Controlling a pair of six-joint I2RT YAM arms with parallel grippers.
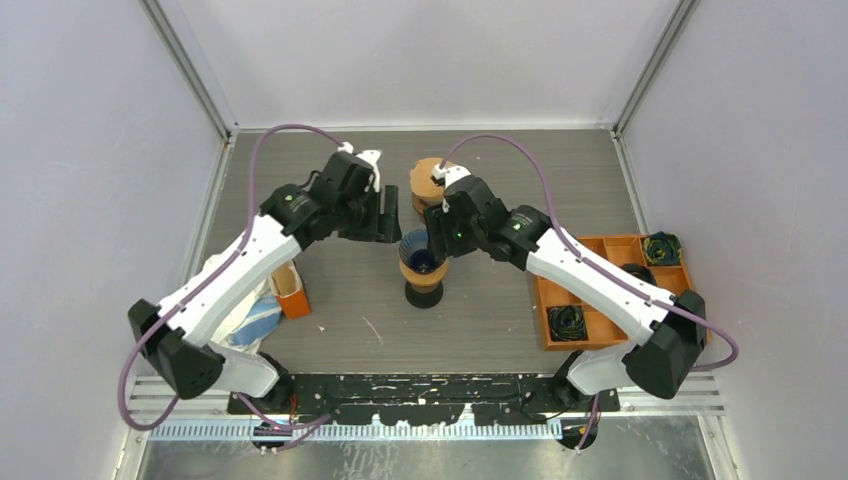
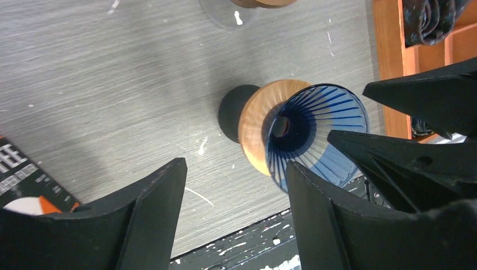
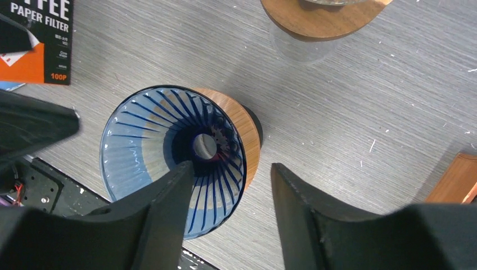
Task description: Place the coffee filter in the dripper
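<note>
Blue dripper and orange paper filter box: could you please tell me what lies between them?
Only bare grey tabletop separates the blue dripper from the paper filter box, clearest in the top external view.

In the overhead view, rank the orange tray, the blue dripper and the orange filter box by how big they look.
1. Orange tray, clearly largest.
2. Blue dripper and filter box look close; the dripper stands nearer the camera, so unranked.

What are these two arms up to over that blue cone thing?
Both arms hover over the blue dripper in the middle of the table. The left arm's fingers and the right arm's fingers are open and hold nothing. The dripper is bare inside, with no paper filter in it yet. The orange filter pack lies at the table's left side.
</note>
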